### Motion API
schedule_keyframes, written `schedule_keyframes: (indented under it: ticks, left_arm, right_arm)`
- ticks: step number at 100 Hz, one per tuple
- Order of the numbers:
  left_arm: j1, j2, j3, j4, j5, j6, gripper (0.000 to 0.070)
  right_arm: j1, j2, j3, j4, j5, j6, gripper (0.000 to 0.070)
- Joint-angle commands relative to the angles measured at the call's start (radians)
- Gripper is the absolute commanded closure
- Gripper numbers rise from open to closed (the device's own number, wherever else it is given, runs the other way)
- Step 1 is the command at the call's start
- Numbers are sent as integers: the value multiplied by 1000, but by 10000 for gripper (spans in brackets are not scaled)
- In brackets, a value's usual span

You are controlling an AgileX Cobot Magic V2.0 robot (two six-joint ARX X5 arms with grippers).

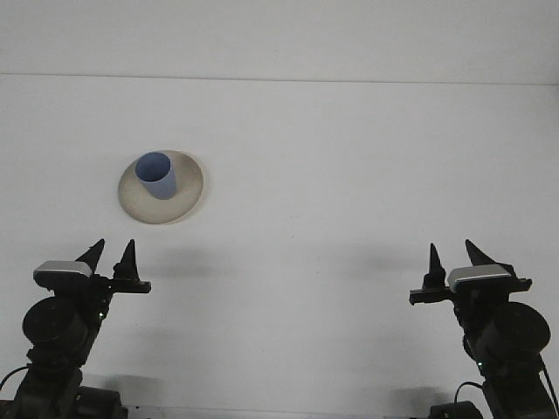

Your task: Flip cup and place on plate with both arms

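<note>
- The blue cup (pixel 156 175) stands on the beige plate (pixel 185 199), on the left part of the white table (pixel 349 175), well apart from both arms.
- The cup looks like light, stiff plastic, likely smooth and a little slippery; a hold across its side wall near the rim would probably suit it best.
- The left end effector (pixel 112 256) and right end effector (pixel 450 256) are both spread and empty, near the table's front edge.
- No brand, label or writing can be read.
</note>
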Motion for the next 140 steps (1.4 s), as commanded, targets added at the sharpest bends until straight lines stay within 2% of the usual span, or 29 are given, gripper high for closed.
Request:
schedule_keyframes:
  ticks: [1, 4, 6, 95, 106, 127, 140]
  left_arm:
    - [-1, 2, 14, 10, 0, 11, 597]
    - [-1, 2, 14, 9, 0, 11, 681]
    - [-1, 2, 14, 9, 0, 11, 700]
    - [-1, 1, 14, 10, 0, 11, 689]
    - [0, 0, 14, 12, -2, 101, 688]
    - [0, -27, 1, 30, -2, 101, 689]
    - [0, -91, -77, 115, -2, 66, 688]
  right_arm:
    - [2, 2, 4, 10, 1, -4, 592]
    - [2, 2, 4, 10, 1, -4, 670]
    - [2, 2, 4, 10, 1, -4, 700]
    - [2, 1, 4, 14, 1, -4, 700]
    - [2, 1, 4, 14, 1, -4, 700]
    - [2, 1, 4, 14, 1, -4, 700]
    - [2, 1, 4, 14, 1, -4, 700]
